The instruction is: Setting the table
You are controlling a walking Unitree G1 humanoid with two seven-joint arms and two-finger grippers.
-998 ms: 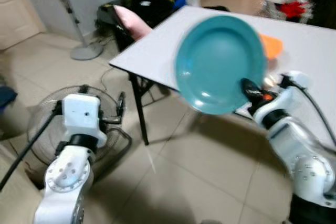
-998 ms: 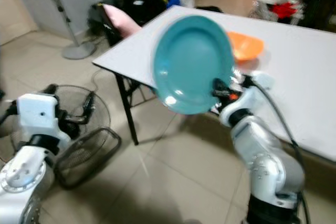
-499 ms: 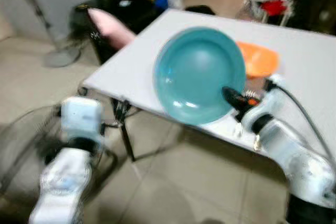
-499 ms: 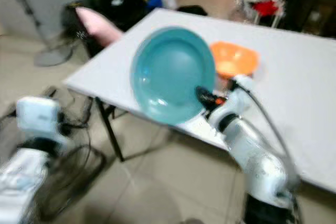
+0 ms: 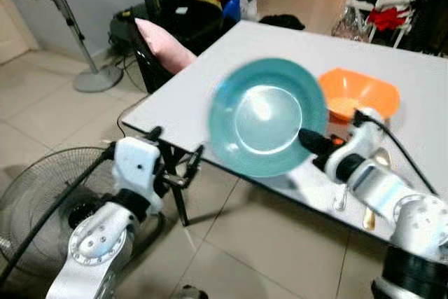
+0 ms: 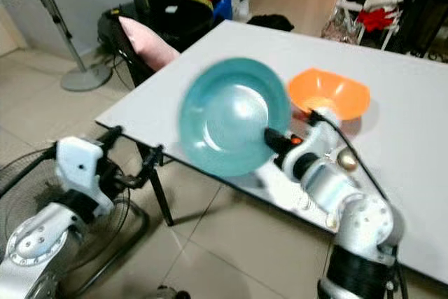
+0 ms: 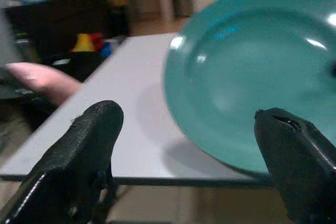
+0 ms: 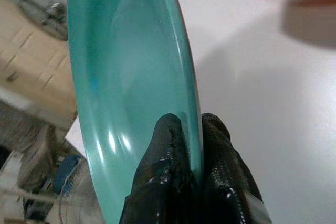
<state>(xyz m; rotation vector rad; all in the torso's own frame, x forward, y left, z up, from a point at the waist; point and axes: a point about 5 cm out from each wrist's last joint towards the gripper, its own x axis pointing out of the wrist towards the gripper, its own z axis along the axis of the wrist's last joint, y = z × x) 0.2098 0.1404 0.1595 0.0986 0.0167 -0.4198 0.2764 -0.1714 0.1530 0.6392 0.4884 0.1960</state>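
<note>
Partly blurred, teal plate [image 5: 267, 117] is gripped at its rim by right claw [image 8: 191, 169].

To my left: floor fan [image 5: 35, 201]; pedestal fan [image 5: 77, 33]. Beyond it, pink cushion [image 5: 164, 43] on black chair [image 5: 150, 68]. Far right: clothes rack [image 5: 388, 5].

Bare white table [image 5: 210, 75] is lying open beneath and left of the teal plate [image 5: 266, 117]. An orange bowl [image 5: 358, 94] and cutlery [image 5: 369, 216] are crowding the right side.
</note>
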